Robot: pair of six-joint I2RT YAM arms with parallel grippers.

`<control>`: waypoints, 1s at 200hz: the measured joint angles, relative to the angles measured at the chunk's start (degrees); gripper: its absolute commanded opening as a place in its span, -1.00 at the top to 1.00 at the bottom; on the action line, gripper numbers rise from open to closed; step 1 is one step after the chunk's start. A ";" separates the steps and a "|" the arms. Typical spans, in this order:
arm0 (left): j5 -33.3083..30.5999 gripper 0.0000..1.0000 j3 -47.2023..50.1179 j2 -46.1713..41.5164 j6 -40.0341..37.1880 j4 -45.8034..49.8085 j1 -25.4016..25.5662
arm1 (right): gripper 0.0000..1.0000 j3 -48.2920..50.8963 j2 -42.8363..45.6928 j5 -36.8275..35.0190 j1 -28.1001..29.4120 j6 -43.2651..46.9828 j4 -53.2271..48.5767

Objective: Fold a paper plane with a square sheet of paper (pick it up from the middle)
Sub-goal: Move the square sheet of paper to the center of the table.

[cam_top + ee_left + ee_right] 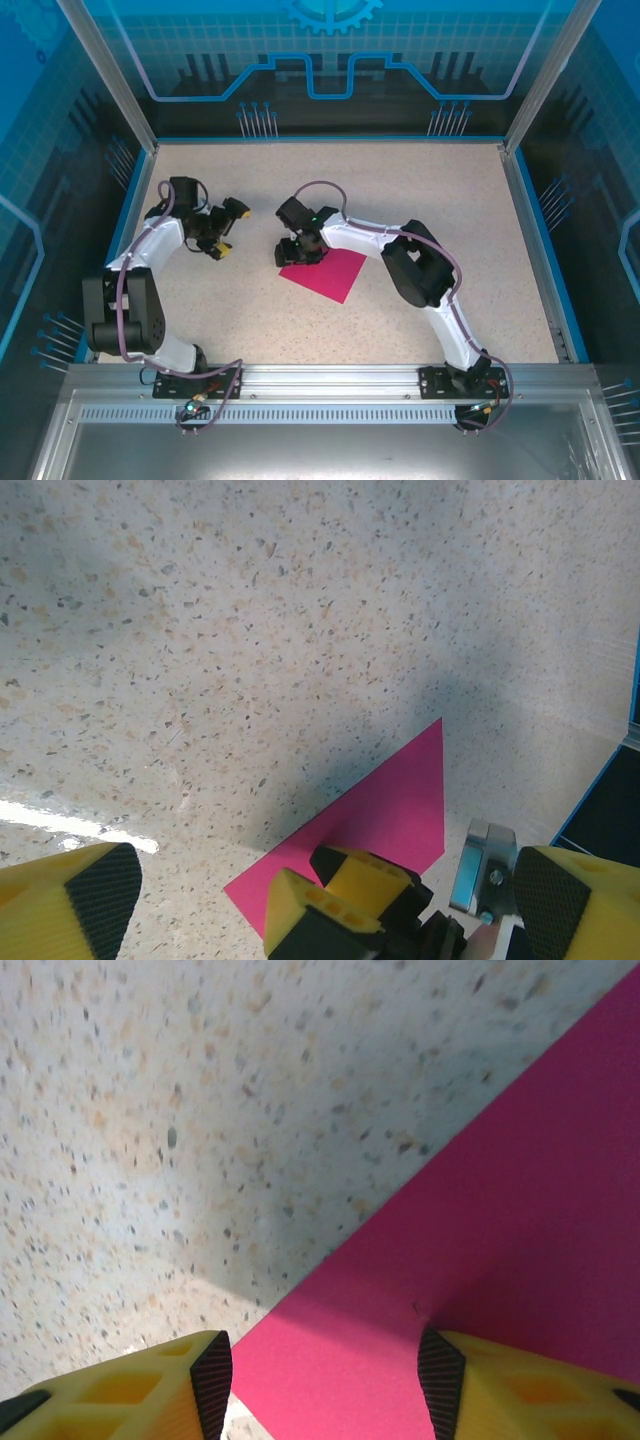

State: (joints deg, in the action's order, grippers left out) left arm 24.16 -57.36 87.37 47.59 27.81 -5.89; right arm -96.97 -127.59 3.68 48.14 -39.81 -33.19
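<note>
The square sheet of paper (327, 273) lies flat mid-table (440, 200). The right claw (298, 255) is down at its left edge, fingers apart, one over the pink and one over bare table, grasping nothing. The left claw (232, 230) hangs released, spread wide, just to the left.

White-and-black arms (448, 325) carry purple cables (318, 183) and yellow, black-padded gripper fingers (130, 1390).

The sheet of paper (330, 275) lies flat on the table (430, 200), beneath the right gripper (298, 252). The sheet's edge passes between that gripper's fingers (500, 1390), one over the sheet, the other over bare table. The left gripper (231, 231) is off to its left, apart from the sheet.
</note>
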 measured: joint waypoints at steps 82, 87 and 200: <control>1.70 -0.98 0.04 2.64 -0.66 -0.44 0.00 | -0.58 17.62 14.14 0.24 5.20 11.76 -9.25; 1.79 -0.97 0.09 2.64 -0.72 -0.61 0.00 | -0.62 17.31 14.64 -0.35 4.94 10.91 -10.16; 2.78 -0.97 1.29 2.58 -1.49 -1.05 0.00 | -0.99 11.41 12.13 -9.40 -4.28 4.20 -16.96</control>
State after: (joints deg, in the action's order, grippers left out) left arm 26.94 -56.07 89.95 46.11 26.76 -5.89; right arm -85.56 -115.46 -5.72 43.86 -35.62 -50.15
